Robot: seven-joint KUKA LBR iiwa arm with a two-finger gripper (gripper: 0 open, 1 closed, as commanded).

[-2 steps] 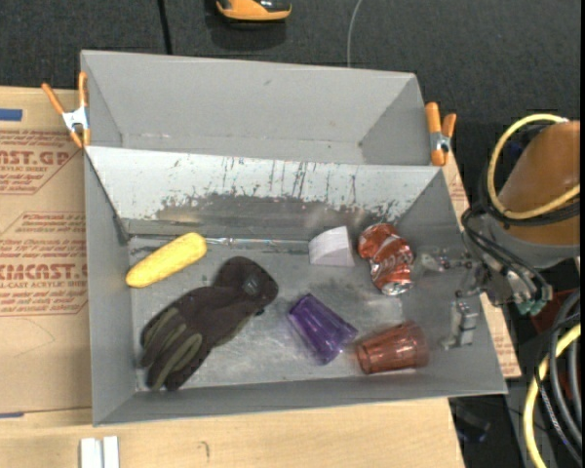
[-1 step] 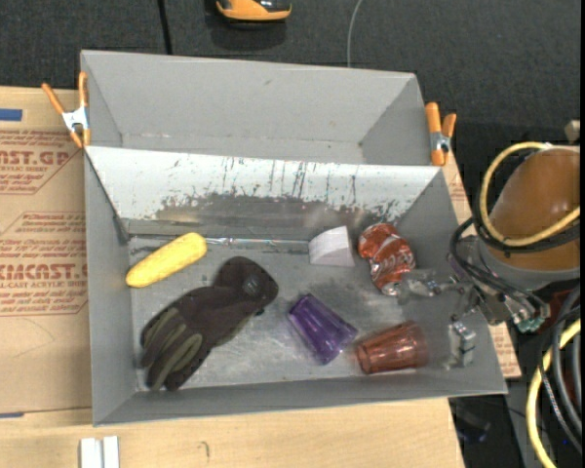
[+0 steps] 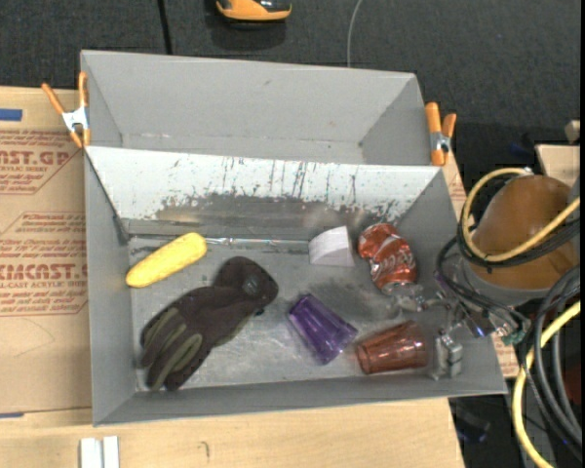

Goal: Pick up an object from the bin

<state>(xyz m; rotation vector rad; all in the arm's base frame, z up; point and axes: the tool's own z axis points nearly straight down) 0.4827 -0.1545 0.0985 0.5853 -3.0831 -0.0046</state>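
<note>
Camera view looks down into the grey bin (image 3: 244,115); the claw (image 3: 437,331) hangs low in the near right corner, just beside a reddish-brown cup (image 3: 392,349) that lies on its side; I cannot tell if the claw is open or shut, and I cannot see it holding anything; a purple cup (image 3: 320,328) lies just left of the brown one; a crumpled red wrapper (image 3: 385,253) sits behind it; a dark glove (image 3: 205,320) and a yellow corn toy (image 3: 166,260) lie well away on the left. I think the brown cup is the one to take; it is round and may roll, so the claw should squeeze across its sides, stay off the bin wall and the purple cup, then lift straight up.
</note>
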